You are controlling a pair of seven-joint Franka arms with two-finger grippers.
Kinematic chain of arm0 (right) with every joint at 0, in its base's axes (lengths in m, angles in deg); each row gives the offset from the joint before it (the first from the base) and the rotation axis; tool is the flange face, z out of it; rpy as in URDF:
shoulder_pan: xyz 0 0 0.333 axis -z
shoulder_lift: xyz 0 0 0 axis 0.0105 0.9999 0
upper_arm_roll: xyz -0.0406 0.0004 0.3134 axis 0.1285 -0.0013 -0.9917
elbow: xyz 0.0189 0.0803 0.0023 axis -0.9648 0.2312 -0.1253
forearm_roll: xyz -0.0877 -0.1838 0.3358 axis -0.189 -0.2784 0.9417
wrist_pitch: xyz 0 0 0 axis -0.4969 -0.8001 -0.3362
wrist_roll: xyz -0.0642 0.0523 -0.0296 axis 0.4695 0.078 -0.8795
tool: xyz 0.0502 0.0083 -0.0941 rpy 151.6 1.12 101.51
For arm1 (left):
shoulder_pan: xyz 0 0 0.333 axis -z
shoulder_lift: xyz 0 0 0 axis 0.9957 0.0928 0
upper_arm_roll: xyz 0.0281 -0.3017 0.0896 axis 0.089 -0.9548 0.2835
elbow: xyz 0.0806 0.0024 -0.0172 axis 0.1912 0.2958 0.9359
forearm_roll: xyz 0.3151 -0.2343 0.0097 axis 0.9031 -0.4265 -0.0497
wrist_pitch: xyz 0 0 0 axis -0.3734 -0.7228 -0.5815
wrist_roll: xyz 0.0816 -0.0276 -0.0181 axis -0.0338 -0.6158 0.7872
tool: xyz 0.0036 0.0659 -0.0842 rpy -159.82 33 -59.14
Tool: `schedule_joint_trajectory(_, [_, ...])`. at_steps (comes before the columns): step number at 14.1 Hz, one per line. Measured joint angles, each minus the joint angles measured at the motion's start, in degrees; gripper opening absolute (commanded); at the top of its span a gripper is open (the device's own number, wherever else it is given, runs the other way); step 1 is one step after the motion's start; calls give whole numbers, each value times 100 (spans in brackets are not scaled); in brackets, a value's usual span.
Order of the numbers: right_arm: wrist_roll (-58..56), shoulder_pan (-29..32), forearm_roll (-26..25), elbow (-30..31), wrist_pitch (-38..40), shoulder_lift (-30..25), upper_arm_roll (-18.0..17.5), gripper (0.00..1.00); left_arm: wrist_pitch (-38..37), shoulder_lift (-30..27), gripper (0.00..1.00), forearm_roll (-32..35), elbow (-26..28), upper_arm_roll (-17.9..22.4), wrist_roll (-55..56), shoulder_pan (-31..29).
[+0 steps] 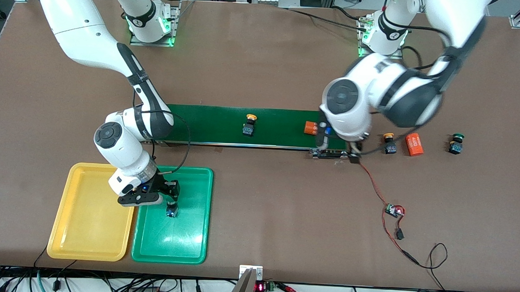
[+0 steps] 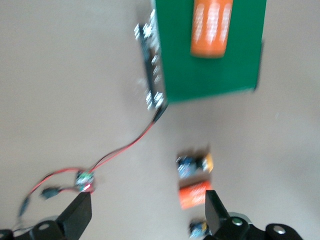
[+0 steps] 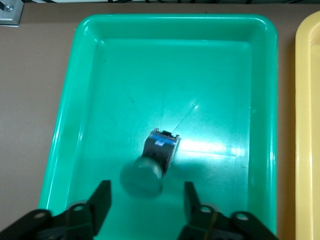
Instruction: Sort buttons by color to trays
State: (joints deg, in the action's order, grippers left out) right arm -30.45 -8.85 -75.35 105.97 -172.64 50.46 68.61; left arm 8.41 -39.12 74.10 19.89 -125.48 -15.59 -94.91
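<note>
One green button [image 3: 156,159] lies tipped in the green tray [image 1: 196,247], the right end effector [image 3: 145,200] spread apart above it.
Left end effector [image 2: 145,212], fingers apart, over the counter [image 1: 262,198] by the belt's [image 1: 278,120] end; beneath it, blurred, likely a yellow button [image 2: 195,164] beside an orange cylinder [image 2: 195,194].

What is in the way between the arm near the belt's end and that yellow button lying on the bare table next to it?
Nothing visible. The left gripper hangs with open jaws over the table by the conveyor belt end, and the yellow-capped button lies clear on the table. The nearest thing, an orange cylinder, lies beside it, away from the left arm's end.
</note>
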Motion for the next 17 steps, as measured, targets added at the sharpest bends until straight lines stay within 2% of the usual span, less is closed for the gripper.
schedule_joint_trajectory(1, [-7, -3, -5, -5, 40, -37, 0, 100, 0, 34, 100, -2, -148, 90, -244, -99])
schedule_joint_trajectory(3, [-15, -29, -14, -14, 483, -226, -13, 100, 2, 184, 100, -2, -250, 130, -341, -191])
schedule_joint_trajectory(7, [389, -267, -12, -13, 2364, -889, -54, 100, 3, 349, 100, -2, -253, 128, 192, -67])
schedule_joint_trajectory(9, [641, -444, -11, 43, 2986, -1119, -71, 100, 3, 353, 100, -2, -254, 129, 635, -41])
schedule_joint_trajectory(13, [1725, -962, 2, 359, 3260, -1218, -166, 100, -3, 386, 100, -237, -259, 165, 2032, -92])
schedule_joint_trajectory(15, [2184, -1053, 2, 505, 3276, -1218, -357, 100, 88, 388, 100, -878, -272, 456, 2997, -169])
schedule_joint_trajectory(17, [2384, -1063, 2, 542, 3324, -1222, -508, 100, 679, 371, 100, -1524, -292, 1199, 3456, -208])
